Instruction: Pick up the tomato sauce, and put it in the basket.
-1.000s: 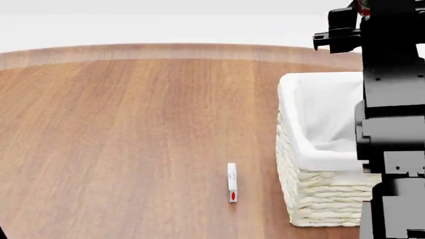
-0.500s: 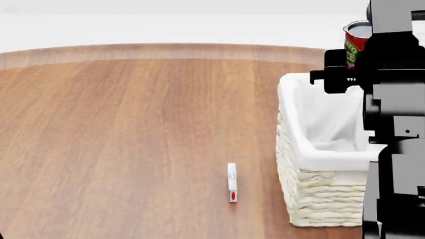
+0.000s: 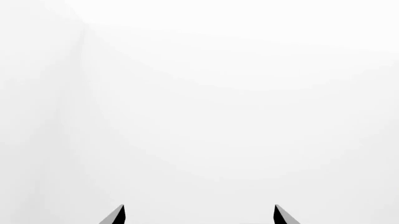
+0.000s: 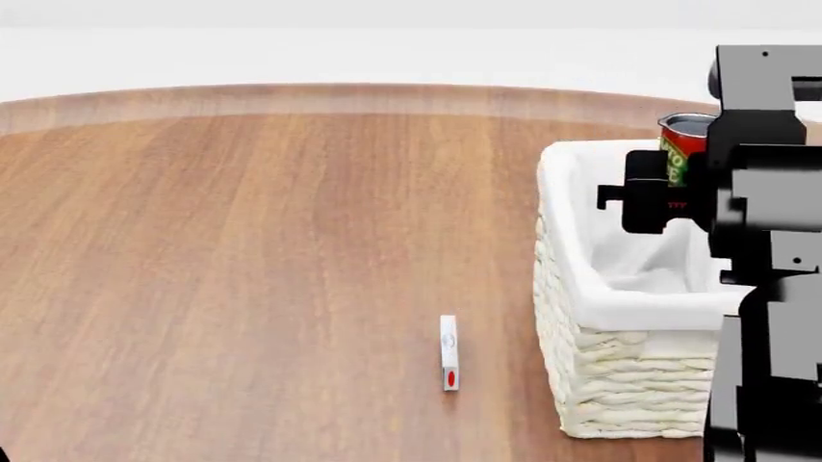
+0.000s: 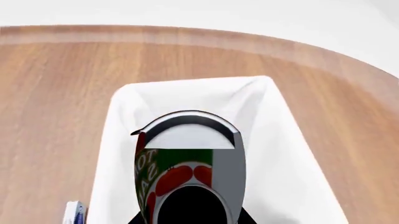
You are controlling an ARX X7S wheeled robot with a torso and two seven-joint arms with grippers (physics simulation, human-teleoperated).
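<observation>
R fingers (image 4: 671, 183) clamped on tomato sauce (image 5: 187, 163), over basket (image 4: 603, 298)
Go lower inside liner before release, keep can upright; L fingers (image 3: 198, 215) spread, empty.

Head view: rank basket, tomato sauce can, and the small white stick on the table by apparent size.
1. Basket, clearly largest.
2. Tomato sauce can, held by the right gripper and partly hidden, but still clearly larger than the stick.
3. Small white stick.

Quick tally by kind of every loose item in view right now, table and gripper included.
Cans: 1, the tomato sauce, held in the right gripper above the basket
Baskets: 1, the basket
Small white packets: 1, the white packet with a red spot on the table
Total: 3
</observation>
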